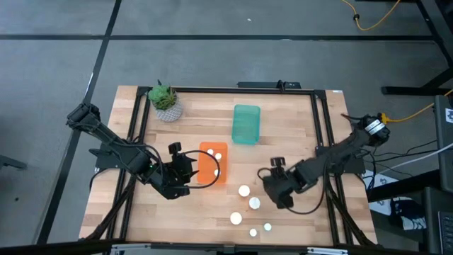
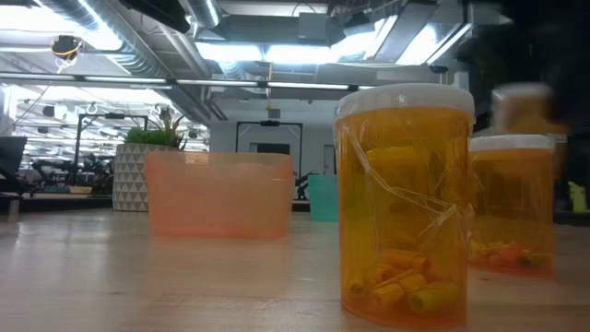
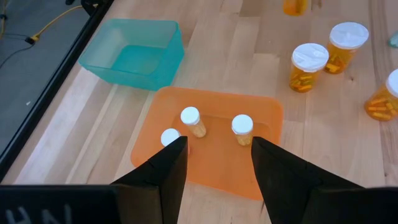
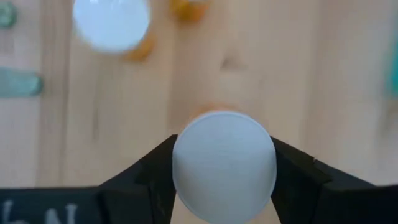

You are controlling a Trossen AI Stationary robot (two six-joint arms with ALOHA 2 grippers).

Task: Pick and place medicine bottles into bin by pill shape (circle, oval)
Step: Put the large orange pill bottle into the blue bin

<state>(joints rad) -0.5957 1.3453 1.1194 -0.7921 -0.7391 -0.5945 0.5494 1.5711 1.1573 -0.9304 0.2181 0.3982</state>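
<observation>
My right gripper [image 1: 274, 185] stands at the table's near right and is shut on a medicine bottle whose round white cap [image 4: 224, 165] fills the right wrist view. The same bottle shows blurred and raised in the low view [image 2: 525, 106]. My left gripper [image 1: 187, 170] is open and empty at the near-left side of the orange bin [image 1: 205, 173]; its fingers [image 3: 168, 171] frame the bin's near rim. Three white-capped bottles [image 3: 189, 118] stand upright in the orange bin. Several more bottles [image 1: 244, 190] stand on the table near its front edge. My right gripper pinches the bottle between its two fingers [image 4: 155, 171], one on each side, at or just under the white cap's rim [image 4: 180, 163]. The fingers come from above, pointing down. The bottle hangs upright, and the low view shows it lifted clear of the table.
An empty teal bin [image 1: 245, 124] stands behind the orange one. A potted plant [image 1: 165, 101] sits at the far left corner. In the low view two bottles of yellow pills [image 2: 406, 203] stand close at the right. Bare wood lies between the bins and the loose bottles.
</observation>
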